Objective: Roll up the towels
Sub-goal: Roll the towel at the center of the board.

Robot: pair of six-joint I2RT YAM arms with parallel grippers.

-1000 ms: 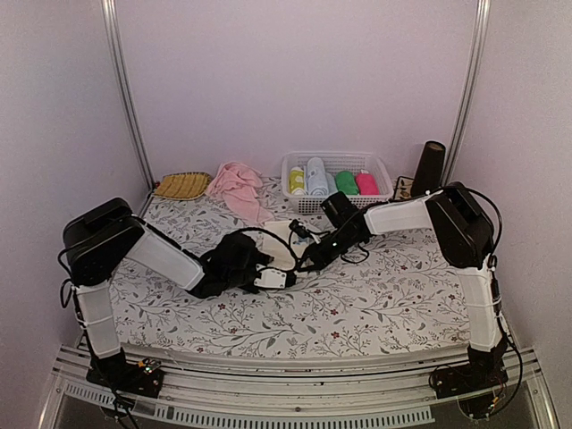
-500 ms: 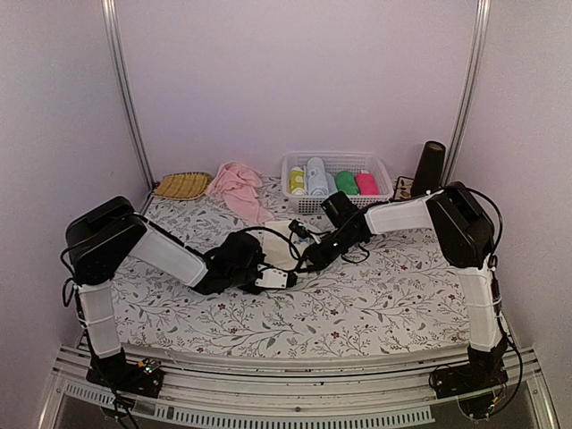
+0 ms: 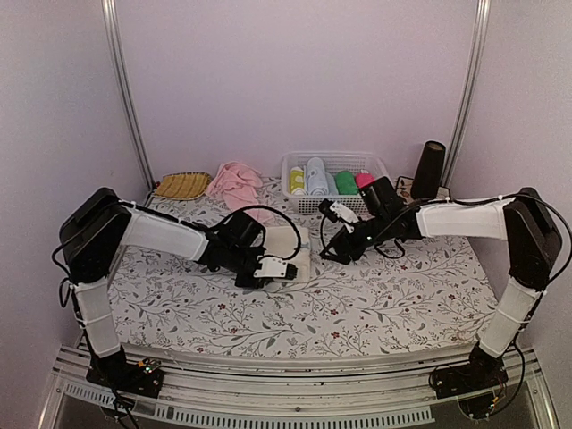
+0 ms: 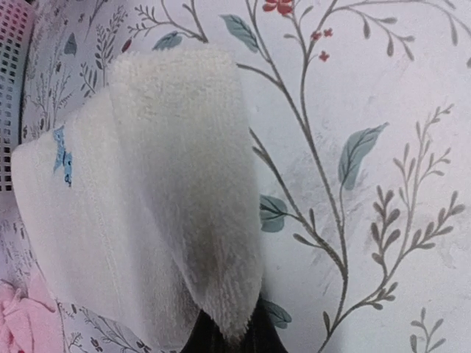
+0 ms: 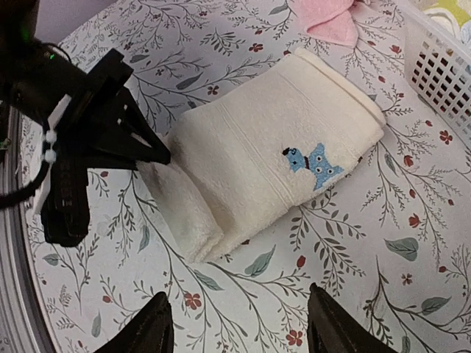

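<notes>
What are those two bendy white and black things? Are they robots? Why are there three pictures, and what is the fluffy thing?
Yes, they are two robot arms, bolted at the front of a table with a flowery cover. Each arm ends in a two-finger pincher called a gripper. The wide picture comes from a camera above and behind the arms. The other two come from little cameras on the wrists, so they look from close up. In the middle lies a folded cream towel with a small blue picture on it. The left gripper is pinched shut on one end of it. The right gripper is open nearby and holds nothing. At the back are a crumpled pink towel, a white basket with rolled towels, and a woven tray.
</notes>
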